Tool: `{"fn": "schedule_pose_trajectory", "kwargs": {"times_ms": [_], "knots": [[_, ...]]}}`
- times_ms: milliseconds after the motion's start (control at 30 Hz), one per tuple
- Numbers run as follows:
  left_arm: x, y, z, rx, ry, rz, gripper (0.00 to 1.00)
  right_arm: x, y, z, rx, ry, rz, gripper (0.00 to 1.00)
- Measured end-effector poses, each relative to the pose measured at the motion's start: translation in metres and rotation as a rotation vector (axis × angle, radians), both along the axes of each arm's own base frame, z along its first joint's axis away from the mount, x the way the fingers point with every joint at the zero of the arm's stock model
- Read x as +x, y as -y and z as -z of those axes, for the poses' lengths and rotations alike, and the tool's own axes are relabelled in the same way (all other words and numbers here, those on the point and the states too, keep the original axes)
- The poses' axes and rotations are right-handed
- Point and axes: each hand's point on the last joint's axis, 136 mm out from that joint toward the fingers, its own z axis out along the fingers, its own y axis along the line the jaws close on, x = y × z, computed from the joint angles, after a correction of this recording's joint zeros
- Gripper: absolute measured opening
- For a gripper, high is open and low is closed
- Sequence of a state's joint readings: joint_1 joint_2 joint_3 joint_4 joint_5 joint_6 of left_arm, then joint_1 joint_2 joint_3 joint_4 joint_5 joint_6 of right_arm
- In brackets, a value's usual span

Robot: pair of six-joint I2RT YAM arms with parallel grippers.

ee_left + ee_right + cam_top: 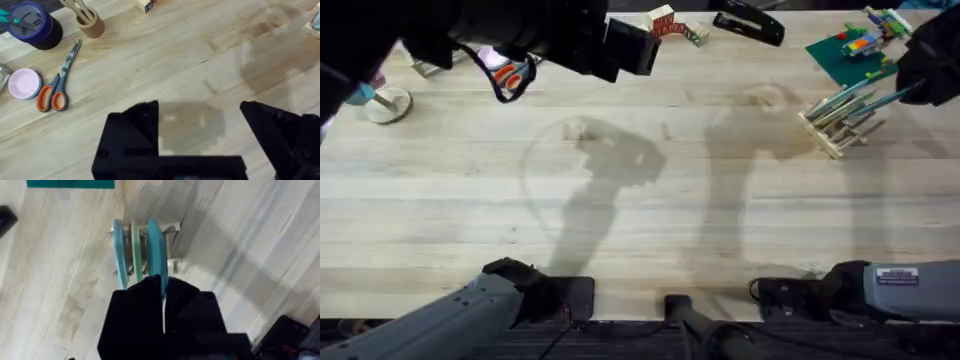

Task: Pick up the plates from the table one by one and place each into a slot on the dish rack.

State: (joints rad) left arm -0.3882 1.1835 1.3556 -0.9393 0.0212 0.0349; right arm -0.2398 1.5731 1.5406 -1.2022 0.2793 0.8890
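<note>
Three plates (pixel 136 250) stand in the dish rack (pixel 838 120); right pincer (pixel 163 297) clamps one, left pincer (pixel 200 125) gapes apart.

Bright, even light from above on the pale wood-plank table (pixel 650 190); no harsh glare. Two soft grey arm shadows fall across the planks in the overhead view, edges diffuse. The big black left arm (pixel 500 30) close under the camera is blurred (very dark, little detail). Both wrist views are soft, with near black fingers (pixel 130 135) out of focus. A broad shadow band crosses the right wrist view.
</note>
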Motion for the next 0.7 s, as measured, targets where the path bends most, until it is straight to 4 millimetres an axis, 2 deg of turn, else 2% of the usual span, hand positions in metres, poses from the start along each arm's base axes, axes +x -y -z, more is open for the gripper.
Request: {"fn": "schedule_pose_trajectory", "kwargs": {"times_ms": [333, 700], "knots": [[0.0, 0.0, 0.0, 0.0, 0.0, 0.0, 0.993, 0.008, -0.001, 0.026, 0.035, -0.07, -0.005, 0.028], [0.0, 0.0, 0.0, 0.0, 0.0, 0.0, 0.993, 0.01, -0.002, 0.035, 0.047, -0.097, -0.007, 0.028]]}}
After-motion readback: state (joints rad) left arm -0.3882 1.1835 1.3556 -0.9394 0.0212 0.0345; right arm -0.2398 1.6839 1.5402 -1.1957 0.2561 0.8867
